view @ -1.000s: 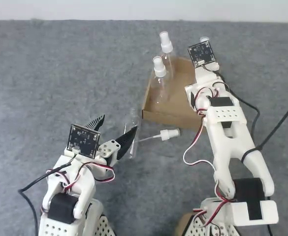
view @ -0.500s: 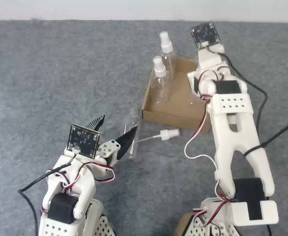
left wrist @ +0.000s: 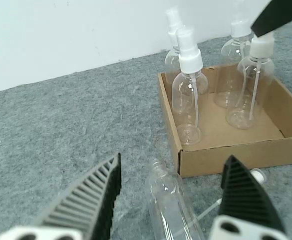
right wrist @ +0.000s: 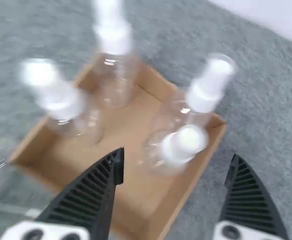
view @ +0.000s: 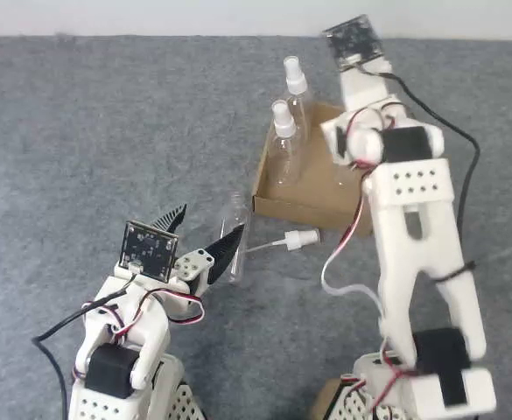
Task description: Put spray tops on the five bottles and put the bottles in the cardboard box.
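Observation:
The cardboard box (view: 312, 208) holds several upright clear bottles with white spray tops (left wrist: 188, 90) (right wrist: 113, 60). Two of these capped bottles (view: 284, 140) show beside the right arm in the high view. One uncapped bottle (view: 234, 234) (left wrist: 170, 205) lies on the carpet just in front of the box. A loose spray top (view: 296, 238) lies beside it. My left gripper (view: 207, 223) (left wrist: 174, 161) is open, its fingers on either side of the lying bottle's neck end. My right gripper (right wrist: 175, 157) hangs open above the box and holds nothing.
Grey carpet covers the table, with open room to the left of the box. The right arm (view: 409, 219) stretches over the box's right side and hides part of it. A white wall runs along the far edge.
The right arm has swung and lifted toward the far side of the box, its wrist now higher. The left arm, lying bottle and loose spray top have not moved.

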`<action>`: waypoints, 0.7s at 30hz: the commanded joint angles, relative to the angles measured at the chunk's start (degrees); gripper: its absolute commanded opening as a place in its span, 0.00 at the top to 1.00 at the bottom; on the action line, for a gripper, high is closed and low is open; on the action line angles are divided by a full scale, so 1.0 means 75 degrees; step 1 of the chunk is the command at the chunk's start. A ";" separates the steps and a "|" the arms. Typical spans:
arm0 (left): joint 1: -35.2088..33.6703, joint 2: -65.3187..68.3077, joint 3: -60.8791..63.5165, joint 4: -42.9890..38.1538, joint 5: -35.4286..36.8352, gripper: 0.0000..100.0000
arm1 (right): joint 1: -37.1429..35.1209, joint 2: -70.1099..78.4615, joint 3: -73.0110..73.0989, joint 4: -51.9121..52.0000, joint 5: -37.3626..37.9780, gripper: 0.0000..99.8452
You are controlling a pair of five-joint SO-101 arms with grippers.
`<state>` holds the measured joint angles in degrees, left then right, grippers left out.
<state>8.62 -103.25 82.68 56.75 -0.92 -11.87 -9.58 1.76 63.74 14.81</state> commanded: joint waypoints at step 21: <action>-0.0047 -0.0117 -0.0064 -0.0105 -0.0070 0.70 | -0.0897 -0.3991 -0.0012 0.5187 0.0129 0.73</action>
<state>8.62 -103.25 82.68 56.75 -0.92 -22.51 -34.81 1.67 100.22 14.90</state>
